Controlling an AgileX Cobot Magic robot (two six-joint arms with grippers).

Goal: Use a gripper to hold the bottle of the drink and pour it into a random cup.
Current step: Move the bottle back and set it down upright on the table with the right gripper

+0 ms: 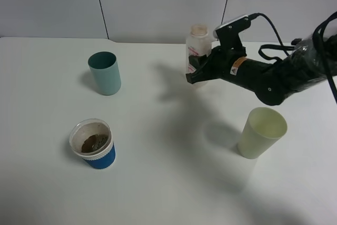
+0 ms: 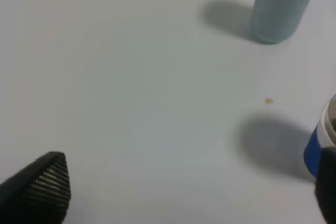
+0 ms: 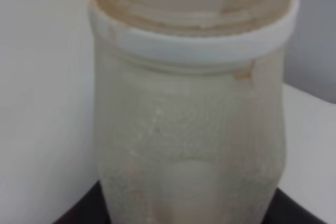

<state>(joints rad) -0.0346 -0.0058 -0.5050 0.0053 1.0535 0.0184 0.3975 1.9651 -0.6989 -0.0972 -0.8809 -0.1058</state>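
The bottle of the drink [image 1: 198, 43] is held upright over the back of the table, translucent with an uncapped wide neck, and my right gripper [image 1: 200, 70] is shut on its lower body. It fills the right wrist view as the bottle [image 3: 189, 129], with a dark fingertip [image 3: 79, 214] at its base. The blue cup [image 1: 93, 146], brown-stained inside, sits at the front left, far from the bottle. In the left wrist view my left gripper [image 2: 184, 192] is open over bare table, with the blue cup [image 2: 319, 148] beside one finger.
A teal tumbler [image 1: 105, 72] stands at the back left, also seen as the tumbler [image 2: 281, 3] in the left wrist view. A pale yellow-green cup [image 1: 260, 133] stands at the right, below the right arm. The white table [image 1: 168, 183] ends at a grey wall behind.
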